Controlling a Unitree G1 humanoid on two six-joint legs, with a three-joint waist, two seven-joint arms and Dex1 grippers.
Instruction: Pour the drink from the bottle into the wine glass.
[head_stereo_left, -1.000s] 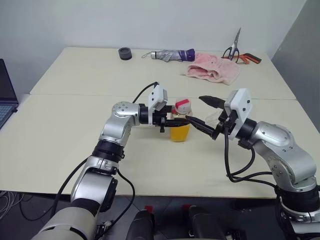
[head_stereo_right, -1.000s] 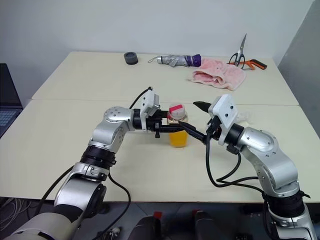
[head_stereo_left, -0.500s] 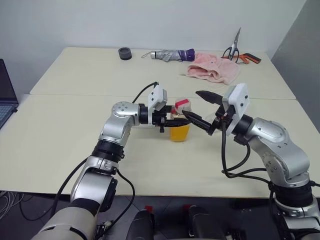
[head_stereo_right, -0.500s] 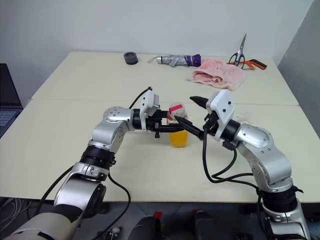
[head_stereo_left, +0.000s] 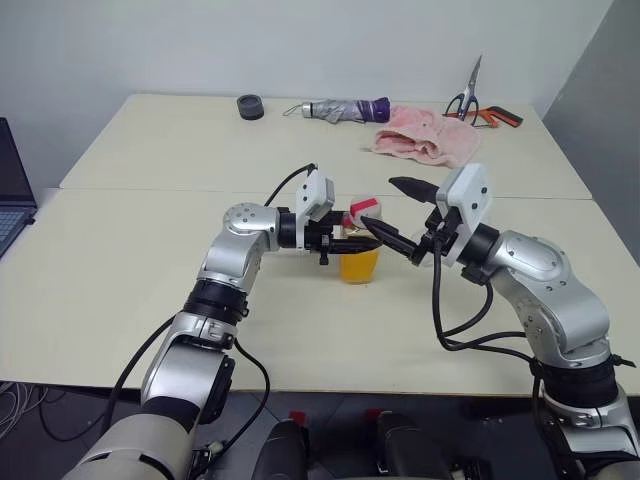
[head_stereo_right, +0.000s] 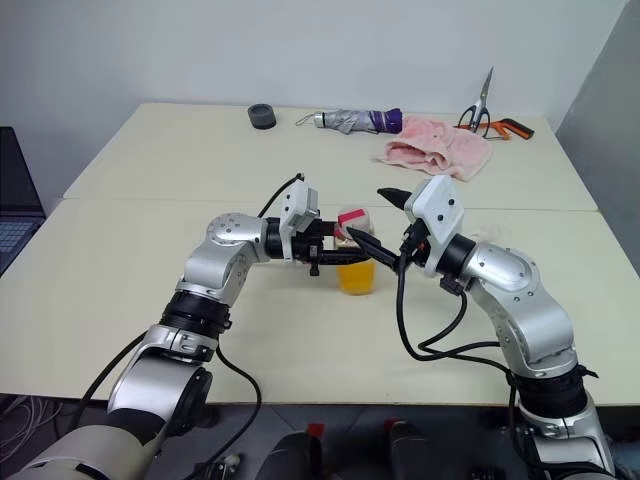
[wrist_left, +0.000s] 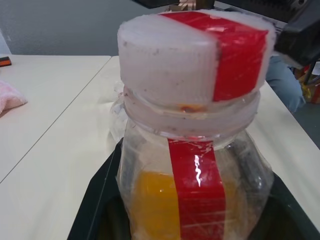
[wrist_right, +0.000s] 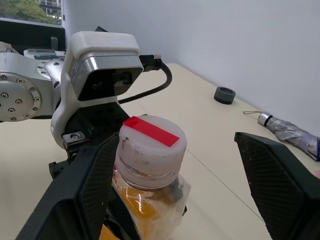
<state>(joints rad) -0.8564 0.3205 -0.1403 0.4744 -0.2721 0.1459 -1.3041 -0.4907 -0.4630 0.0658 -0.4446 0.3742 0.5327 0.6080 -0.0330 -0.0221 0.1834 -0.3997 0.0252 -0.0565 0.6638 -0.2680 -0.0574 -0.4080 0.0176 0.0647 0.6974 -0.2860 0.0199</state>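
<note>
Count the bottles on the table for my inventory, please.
1: the bottle stands mid-table, gripped by the left gripper. None other shows, though the arms could hide something.

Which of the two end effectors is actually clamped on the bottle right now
The left end effector, shut on the small clear plastic bottle. The right end effector stands open around its red-and-white cap.

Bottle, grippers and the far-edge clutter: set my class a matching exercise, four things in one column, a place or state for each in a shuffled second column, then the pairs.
Column one:
1. bottle
2. right gripper
3. pink cloth
4. scissors

Column two:
A. open, its two fingers either side of the bottle's cap
B. lies crumpled at the table's far edge, beside a folded umbrella
C. clamped upright in the left gripper, orange drink inside
D. stands with blades pointing up, right of the cloth

Pairs: 1-C, 2-A, 3-B, 4-D
</note>
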